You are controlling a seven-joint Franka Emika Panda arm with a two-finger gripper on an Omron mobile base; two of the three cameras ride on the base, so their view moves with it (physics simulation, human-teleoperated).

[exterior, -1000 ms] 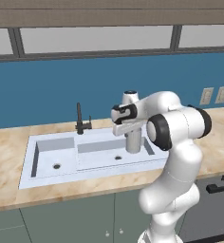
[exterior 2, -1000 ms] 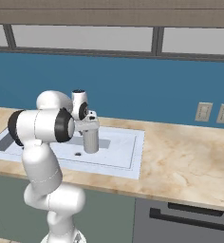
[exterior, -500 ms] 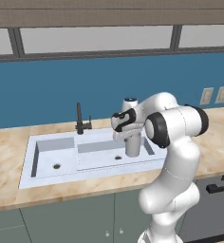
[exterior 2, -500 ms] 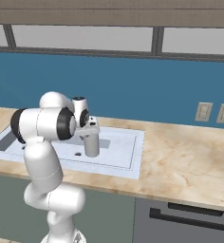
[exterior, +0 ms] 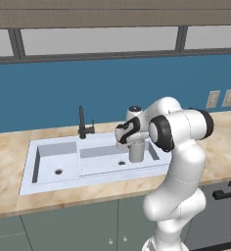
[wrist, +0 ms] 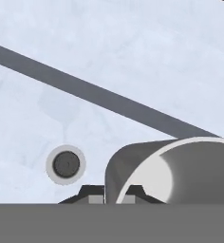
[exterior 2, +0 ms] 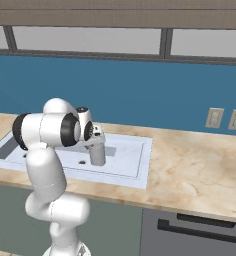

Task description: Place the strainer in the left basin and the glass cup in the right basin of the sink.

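My gripper point(exterior: 131, 142) is shut on the rim of the glass cup point(exterior: 136, 151), a grey translucent tumbler standing upright on the floor of the right basin point(exterior: 105, 161), right of its drain point(exterior: 121, 163). From the right base view the glass cup point(exterior 2: 97, 154) stands below the gripper point(exterior 2: 95, 143) in the same wide recess. In the hand view the cup's open mouth point(wrist: 185, 173) is at the bottom right, with its wall between my fingertips point(wrist: 92, 192) and the drain point(wrist: 66, 164) to the left. The left basin point(exterior: 51, 158) lies further left. The strainer is out of view.
The sink's flat rim point(exterior: 88, 186) sits in a beige marble counter point(exterior 2: 190, 170). A slim black faucet point(exterior: 82, 123) stands behind the divider between the basins. Wall outlets point(exterior: 221, 98) are on the blue backsplash. A dark appliance front point(exterior 2: 200, 230) sits below the counter at right.
The hand has come down a little, carrying the glass cup lower into the right basin. The grip stays shut.
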